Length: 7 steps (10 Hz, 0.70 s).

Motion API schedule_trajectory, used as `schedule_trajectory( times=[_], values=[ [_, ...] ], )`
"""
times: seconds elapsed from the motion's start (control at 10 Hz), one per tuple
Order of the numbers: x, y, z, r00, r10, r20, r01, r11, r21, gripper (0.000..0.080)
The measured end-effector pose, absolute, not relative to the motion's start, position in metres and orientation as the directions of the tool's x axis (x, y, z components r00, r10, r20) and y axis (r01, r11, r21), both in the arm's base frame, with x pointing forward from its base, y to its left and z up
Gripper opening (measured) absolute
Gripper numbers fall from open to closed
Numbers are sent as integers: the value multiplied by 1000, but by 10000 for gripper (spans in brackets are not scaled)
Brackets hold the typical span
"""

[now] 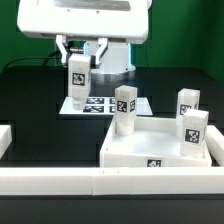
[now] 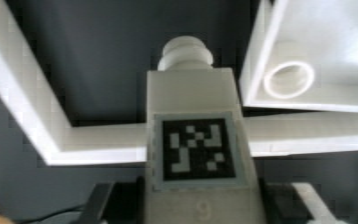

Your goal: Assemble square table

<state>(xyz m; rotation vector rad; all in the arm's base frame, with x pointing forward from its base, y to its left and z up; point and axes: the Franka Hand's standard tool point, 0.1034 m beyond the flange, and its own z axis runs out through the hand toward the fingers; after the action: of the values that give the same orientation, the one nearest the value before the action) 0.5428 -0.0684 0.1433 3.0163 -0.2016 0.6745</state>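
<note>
Leg in the claw, one socket left to fill

Near to far: the square table (image 1: 150, 150) sits at about 5 o'clock from the gripper (image 1: 78, 92), three legs (image 1: 124, 108) already upright in it; the gripper is clamped on the fourth leg (image 2: 197, 135), long axis vertical, open socket (image 2: 291, 78) well away from its tip

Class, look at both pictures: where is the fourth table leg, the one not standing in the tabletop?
The fourth leg is held in the gripper, raised above the marker board at the exterior view's left, behind the tabletop holding three legs.
</note>
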Motion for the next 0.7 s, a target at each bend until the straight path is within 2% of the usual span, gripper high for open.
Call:
schedule_trajectory(
  times=[0.1, 0.3, 0.4, 0.7],
  values=[
    [556, -55, 150, 892, -105, 439, -118, -993, 2, 285],
    [580, -37, 153, 864, -53, 500, -78, -997, 29, 285],
    [584, -36, 151, 854, -29, 520, -65, -997, 51, 285],
    [582, -38, 148, 859, -37, 510, -71, -996, 46, 285]
  ],
)
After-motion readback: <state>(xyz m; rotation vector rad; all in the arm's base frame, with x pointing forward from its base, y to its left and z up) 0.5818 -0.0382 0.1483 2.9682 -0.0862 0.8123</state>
